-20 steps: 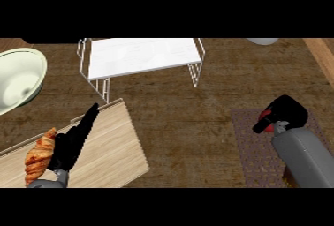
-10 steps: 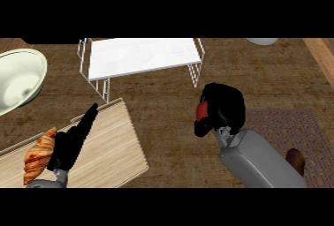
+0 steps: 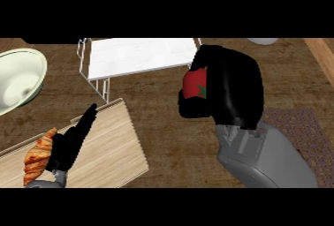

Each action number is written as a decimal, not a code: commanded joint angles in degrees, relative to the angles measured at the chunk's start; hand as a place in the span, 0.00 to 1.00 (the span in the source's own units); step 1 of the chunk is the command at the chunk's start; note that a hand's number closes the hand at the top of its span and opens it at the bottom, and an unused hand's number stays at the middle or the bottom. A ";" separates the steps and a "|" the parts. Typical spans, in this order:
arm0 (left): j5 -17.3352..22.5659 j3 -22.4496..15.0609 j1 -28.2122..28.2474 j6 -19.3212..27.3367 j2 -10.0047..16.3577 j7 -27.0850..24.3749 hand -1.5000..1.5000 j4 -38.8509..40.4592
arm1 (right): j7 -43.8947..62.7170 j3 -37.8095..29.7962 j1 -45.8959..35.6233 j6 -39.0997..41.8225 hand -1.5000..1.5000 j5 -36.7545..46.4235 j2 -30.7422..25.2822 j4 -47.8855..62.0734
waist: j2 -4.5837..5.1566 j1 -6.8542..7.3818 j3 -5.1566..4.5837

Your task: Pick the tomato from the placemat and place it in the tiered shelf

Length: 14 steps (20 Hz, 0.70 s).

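Observation:
My right hand [image 3: 228, 88] is raised in the middle of the view, its fingers and thumb curled round the red tomato [image 3: 194, 84], whose green stem end shows. The hand hangs just right of the white tiered shelf [image 3: 140, 55] at the back, next to its right edge. The brownish placemat [image 3: 301, 128] lies at the right, partly hidden by my right forearm. My left hand [image 3: 75, 139] rests open at the lower left, fingers straight, over the wooden cutting board.
A wooden cutting board [image 3: 111, 150] lies at the lower left with a croissant [image 3: 39, 154] on its left part. A pale green bowl [image 3: 20, 79] sits at the left edge. A white object [image 3: 264, 41] shows at the back right.
My right hand has carried the tomato off the placemat, up and to the left toward the shelf. The left hand has stayed still.

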 commanded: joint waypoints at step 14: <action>-1.74 0.63 -1.39 -0.87 -1.32 2.41 0.50 0.95 | -10.22 -21.23 -29.27 -6.97 1.00 2.35 1.69 40.06 | 0.87 1.61 -0.23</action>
